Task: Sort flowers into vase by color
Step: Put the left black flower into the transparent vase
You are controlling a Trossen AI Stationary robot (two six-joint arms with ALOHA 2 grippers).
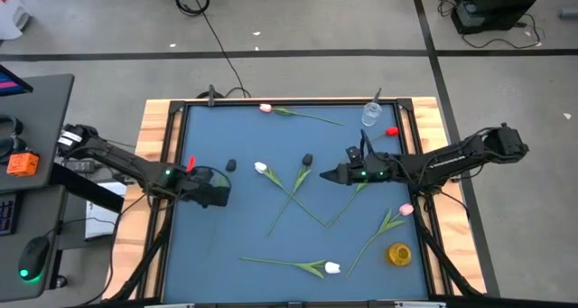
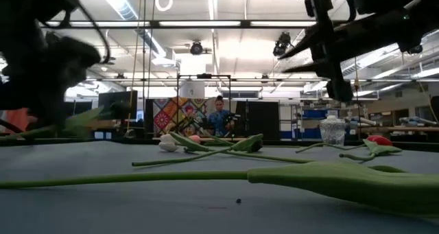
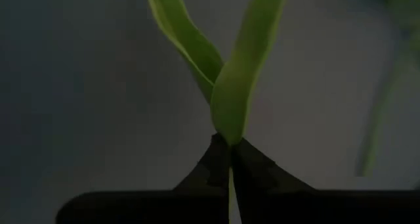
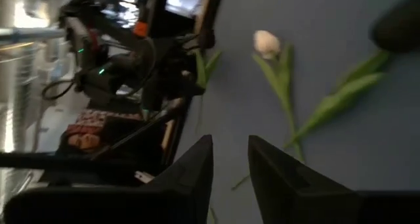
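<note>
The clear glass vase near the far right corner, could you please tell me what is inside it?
The glass vase looks empty, with no stems rising from it; a red flower lies beside it on the mat.

Left gripper (image 3: 231,163) clamped on green flower stem (image 3: 231,184), two leaves (image 3: 236,86) above

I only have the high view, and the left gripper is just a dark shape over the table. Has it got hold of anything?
Observer: Yes. The left wrist view shows the left gripper shut on a flower, pinching its green stem.
Operator: And the right one?
Observer: The right gripper has its fingers apart, with nothing between them.
Operator: Is it down on the table?
Observer: No. The low view shows it hanging clear above the table.
</note>
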